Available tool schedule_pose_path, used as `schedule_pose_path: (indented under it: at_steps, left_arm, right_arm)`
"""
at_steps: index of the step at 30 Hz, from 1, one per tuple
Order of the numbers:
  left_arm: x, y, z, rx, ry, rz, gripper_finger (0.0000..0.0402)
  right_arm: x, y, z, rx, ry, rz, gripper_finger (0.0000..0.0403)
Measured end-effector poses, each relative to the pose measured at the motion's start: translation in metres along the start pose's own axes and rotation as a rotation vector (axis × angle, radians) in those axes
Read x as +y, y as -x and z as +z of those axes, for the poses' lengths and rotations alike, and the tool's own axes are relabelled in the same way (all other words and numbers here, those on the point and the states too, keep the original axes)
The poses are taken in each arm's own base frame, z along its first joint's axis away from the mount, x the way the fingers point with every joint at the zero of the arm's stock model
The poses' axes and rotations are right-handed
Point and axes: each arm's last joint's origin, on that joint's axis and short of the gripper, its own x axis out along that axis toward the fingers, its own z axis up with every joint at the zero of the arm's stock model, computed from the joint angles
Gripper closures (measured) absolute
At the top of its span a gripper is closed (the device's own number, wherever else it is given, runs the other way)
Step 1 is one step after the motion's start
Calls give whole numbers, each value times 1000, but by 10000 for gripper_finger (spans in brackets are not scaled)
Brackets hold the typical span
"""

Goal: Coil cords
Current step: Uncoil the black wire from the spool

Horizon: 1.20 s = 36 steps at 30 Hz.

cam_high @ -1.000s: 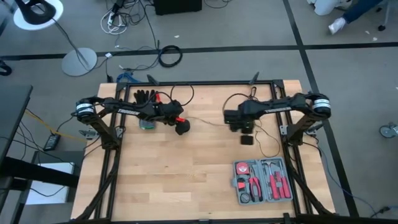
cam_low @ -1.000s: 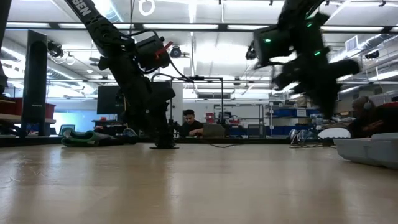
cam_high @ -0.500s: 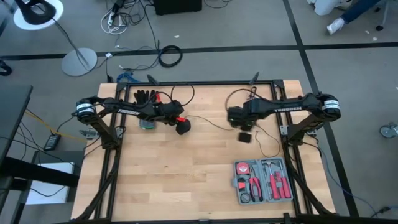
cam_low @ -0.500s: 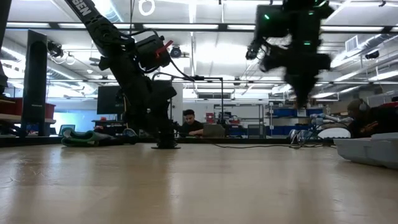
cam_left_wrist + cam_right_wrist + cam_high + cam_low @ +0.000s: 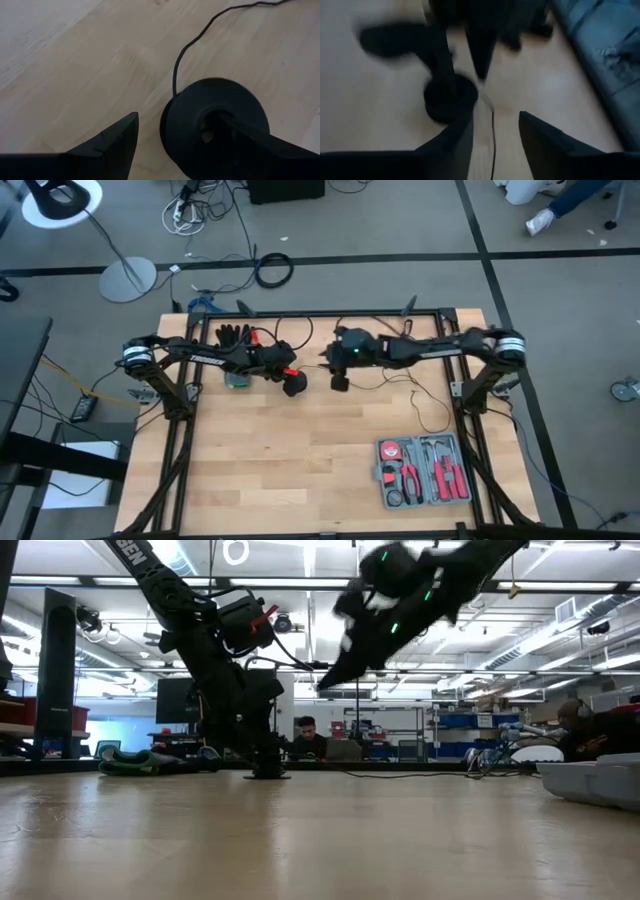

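The cord's round black disc (image 5: pixel 293 387) lies flat on the wooden table left of centre. Its thin black wire (image 5: pixel 425 415) trails toward the table's right side. My left gripper (image 5: pixel 175 145) stands open at the disc, slanting down from the left. My right gripper (image 5: pixel 339 379) hovers open just right of the disc, above the table (image 5: pixel 335 675), slanting down toward it. In the right wrist view the wire (image 5: pixel 493 129) runs between its two fingers; I cannot tell whether they touch it. My left gripper has one finger (image 5: pixel 245 137) dipped into the disc's central hollow (image 5: pixel 212 120), coming slanting down from the table's left. The other finger (image 5: pixel 112 145) stands outside the rim with a strip of bare table between. The disc rests flat on the table.
A black glove (image 5: pixel 234 335) and a small green roll (image 5: pixel 238 380) lie at the far left. An open grey tool case (image 5: pixel 422 470) with red-handled pliers sits at the near right. A person (image 5: pixel 305 735) sits in the room beyond the table.
My right gripper has swung from the table's right half toward the left, up to the disc, rising a little and tipping up from pointing nearly straight down to a shallow slant. The disc has stayed in place.
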Motion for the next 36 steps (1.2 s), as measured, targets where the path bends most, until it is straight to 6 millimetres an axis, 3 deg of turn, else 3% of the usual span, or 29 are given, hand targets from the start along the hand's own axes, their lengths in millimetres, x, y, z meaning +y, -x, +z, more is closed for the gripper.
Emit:
schedule_pose_path:
  at_steps: [8,13,17,24,28,36]
  left_arm:
    - [0,0,0,3,0,1,138]
    - [1,0,-2,14,0,6,138]
    - [0,0,-1,9,0,3,138]
    - [0,0,-1,12,1,5,138]
    - [1,0,-2,17,-1,7,138]
    - [1,0,-2,22,-2,11,138]
  right_arm:
    - [0,-75,-53,63,-22,2,221]
    - [3,-97,-72,67,-25,-2,223]
    - [2,-102,-79,91,-38,-4,243]
    - [2,-97,-81,146,-37,8,389]
    - [8,-82,-84,308,-65,55,397]
    - [27,-18,-92,795,-61,179,399]
